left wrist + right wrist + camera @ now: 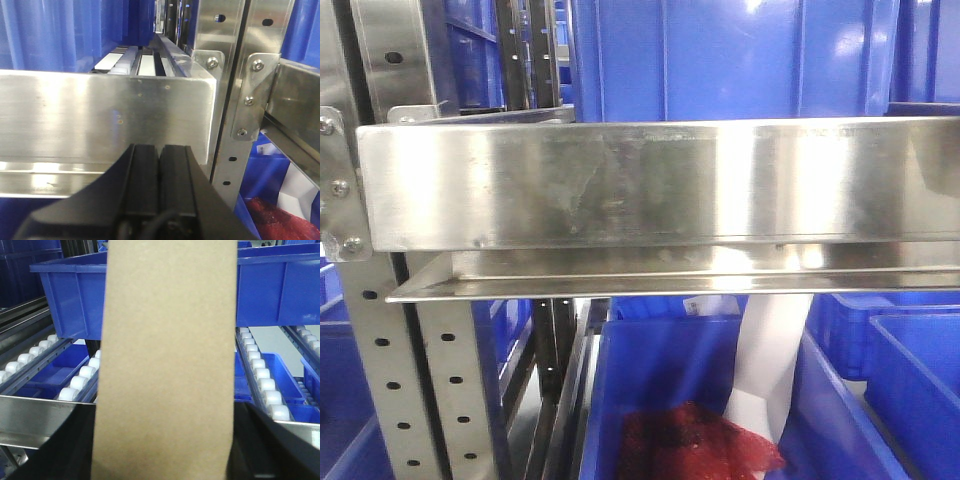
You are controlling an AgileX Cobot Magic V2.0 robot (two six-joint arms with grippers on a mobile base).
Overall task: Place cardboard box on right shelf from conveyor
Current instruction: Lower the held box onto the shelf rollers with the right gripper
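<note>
The cardboard box is a plain tan block that fills the middle of the right wrist view, and my right gripper is shut on it. Dark fingers show on both sides of the box. Beyond it lies the right shelf's steel front rail, with white rollers behind it. The same rail spans the front view, bolted to a perforated upright. My left gripper is shut on nothing, close to a steel rail. The conveyor is out of view.
Blue plastic bins sit on the white roller tracks behind the rail, and a further bin shows above it. A lower blue bin holds red mesh and a white bag. A perforated grey upright stands right of the left gripper.
</note>
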